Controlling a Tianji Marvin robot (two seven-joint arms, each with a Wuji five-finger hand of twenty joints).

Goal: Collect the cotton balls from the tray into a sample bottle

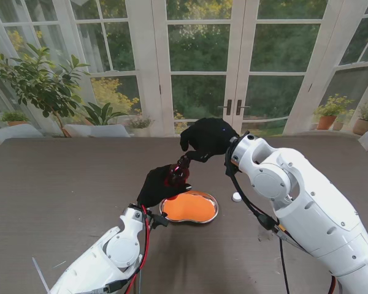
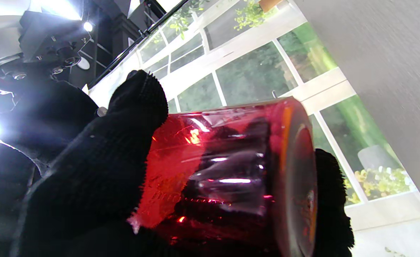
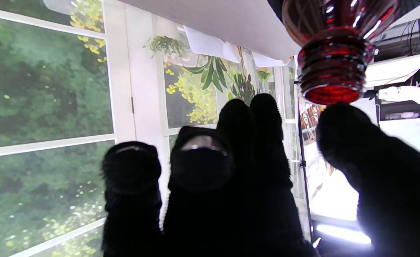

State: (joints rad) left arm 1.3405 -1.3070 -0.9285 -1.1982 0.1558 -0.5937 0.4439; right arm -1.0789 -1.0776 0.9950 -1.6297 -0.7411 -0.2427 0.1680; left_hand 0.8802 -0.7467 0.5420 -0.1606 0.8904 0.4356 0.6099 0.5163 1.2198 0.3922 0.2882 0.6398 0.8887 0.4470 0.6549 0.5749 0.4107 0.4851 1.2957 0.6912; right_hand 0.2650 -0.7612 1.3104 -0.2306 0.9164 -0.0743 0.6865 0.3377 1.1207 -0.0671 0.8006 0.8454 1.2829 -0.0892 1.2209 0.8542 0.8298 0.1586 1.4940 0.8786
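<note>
**Entry: bottle held up at the tray, right thumb tip at its mouth**

Going left to right in the stand view. Your left hand [image 1: 154,185] is closed around the red sample bottle [image 1: 177,173], lifted off the table [image 1: 61,184] just beside the far left rim of the tray [image 1: 211,214]. In the left wrist view the gloved fingers [image 2: 99,171] wrap the bottle's body [image 2: 228,171] with another fingertip showing past its base; the grip looks firm.

The tray sits near you at centre. Its inside reads orange throughout; you cannot make out any cotton balls in it at this size.

Your right hand [image 1: 207,138] hangs over the bottle's neck, fingers [image 1: 191,157] curled down towards it. The right wrist view shows the threaded mouth [image 3: 331,76] open, no cap on it, with the thumb tip [image 3: 342,125] right at the rim and the other fingertips [image 3: 245,121] spread in a row well apart from it. No cotton ball shows between them.

A small white object [image 1: 236,197], possibly the cap, lies on the table right of the tray.

Risks, as judged:
- The mouth is narrow against gloved fingertips. If a ball is being dropped in, a small misalignment would land it on the rim or table.
- Pressing down on the neck could tilt the bottle in the left grip.
- Cotton may cling to the glove fabric and not release.
</note>
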